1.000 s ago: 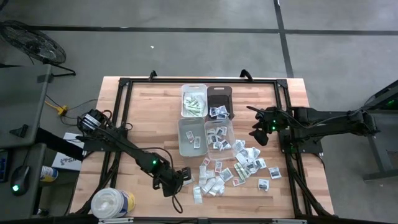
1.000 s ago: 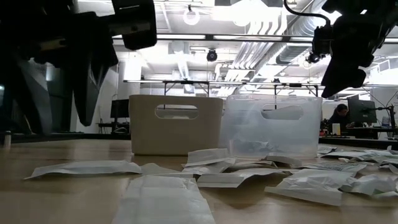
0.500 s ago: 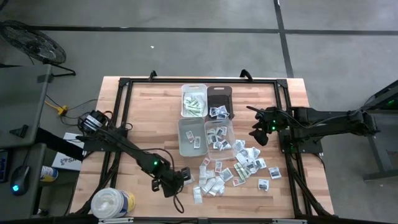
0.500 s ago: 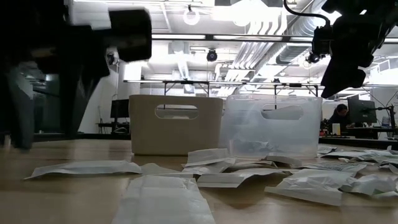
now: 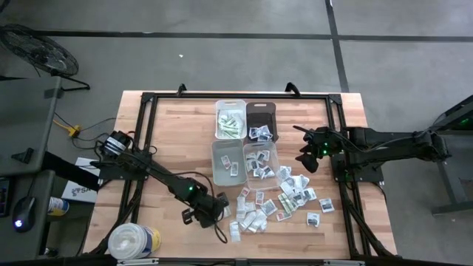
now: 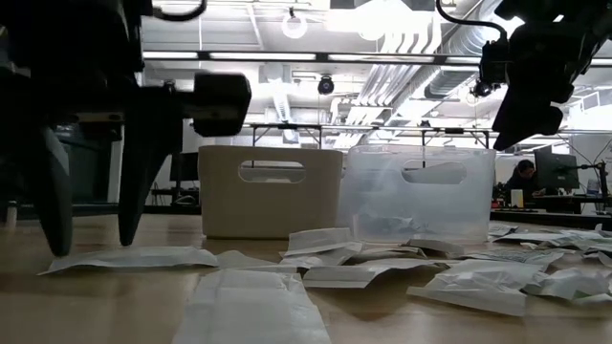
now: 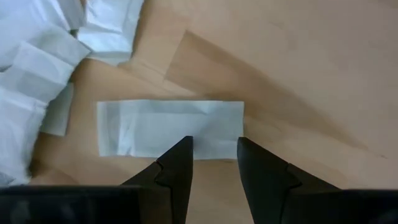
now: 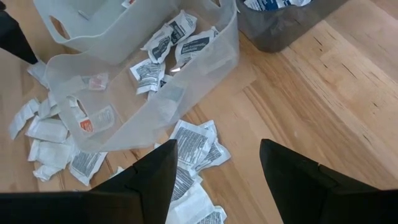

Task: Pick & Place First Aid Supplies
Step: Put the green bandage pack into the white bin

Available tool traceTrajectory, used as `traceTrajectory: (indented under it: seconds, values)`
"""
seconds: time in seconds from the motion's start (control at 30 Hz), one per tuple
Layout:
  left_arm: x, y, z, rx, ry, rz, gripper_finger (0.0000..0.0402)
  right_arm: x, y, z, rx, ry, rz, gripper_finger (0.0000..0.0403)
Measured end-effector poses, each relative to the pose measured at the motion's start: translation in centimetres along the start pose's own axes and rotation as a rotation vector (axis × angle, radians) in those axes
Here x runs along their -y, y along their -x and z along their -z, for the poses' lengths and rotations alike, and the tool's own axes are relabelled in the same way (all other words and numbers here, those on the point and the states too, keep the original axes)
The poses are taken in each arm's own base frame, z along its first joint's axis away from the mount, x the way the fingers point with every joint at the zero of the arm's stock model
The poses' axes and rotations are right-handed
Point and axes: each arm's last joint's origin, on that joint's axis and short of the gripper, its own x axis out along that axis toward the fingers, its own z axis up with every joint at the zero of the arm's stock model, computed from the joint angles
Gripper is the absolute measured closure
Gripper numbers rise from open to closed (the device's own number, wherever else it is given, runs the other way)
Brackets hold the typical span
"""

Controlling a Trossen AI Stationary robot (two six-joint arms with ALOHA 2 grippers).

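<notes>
Wooden slats form the table (image 5: 170,140), which sits inside a black frame on a grey floor. At its near left corner stands a big white round tub (image 5: 133,240) with a yellow-blue label.

Left gripper (image 5: 216,216): low over the near-middle of the table, at the left edge of the packet pile. In the left wrist view its fingers (image 7: 177,171) stand slightly apart, pointing down over the near edge of one long white packet (image 7: 169,128) lying flat on the wood. Nothing is pinched between them. Whether the tips touch the packet cannot be settled from these views.

Centre of the table: four small bins in a two-by-two block. The back-left white bin (image 5: 230,120) holds greenish packets; the dark bin (image 5: 261,120) beside it holds a few printed ones. The front-left bin (image 5: 228,163) holds a few packets, and the front-right clear bin (image 5: 260,159) holds several printed ones.

First aid supplies (image 5: 277,201): most lie loose on the wood in front of and to the right of the bins.

Right gripper (image 5: 307,161): raised off the table just right of the clear bin, jaws spread wide and empty.
</notes>
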Motion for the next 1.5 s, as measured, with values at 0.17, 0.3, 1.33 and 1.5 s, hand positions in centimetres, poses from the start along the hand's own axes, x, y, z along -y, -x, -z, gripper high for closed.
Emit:
traceTrajectory:
  seconds: [0.17, 0.3, 1.33, 1.5]
  values:
    - [0.2, -1.1, 0.1, 0.018, -0.003, 0.076, 0.0277, 0.0, 0.0, 0.0, 0.0, 0.0, 0.0, 0.0181]
    - [0.5, -2.2, 0.5, -0.004, 0.001, 0.112, 0.0277, 0.0, 0.0, 0.0, 0.001, 0.0, 0.004, 0.0181]
    - [-1.3, -1.2, -1.8, -0.148, 0.129, 0.098, 0.0401, 0.1, 0.0, 0.0, 0.013, 0.0, 0.023, 0.0181]
    - [-3.0, 1.0, -3.7, -0.168, 0.108, 0.048, 0.0401, 0.1, 0.0, 0.0, 0.013, 0.0, 0.023, 0.0181]
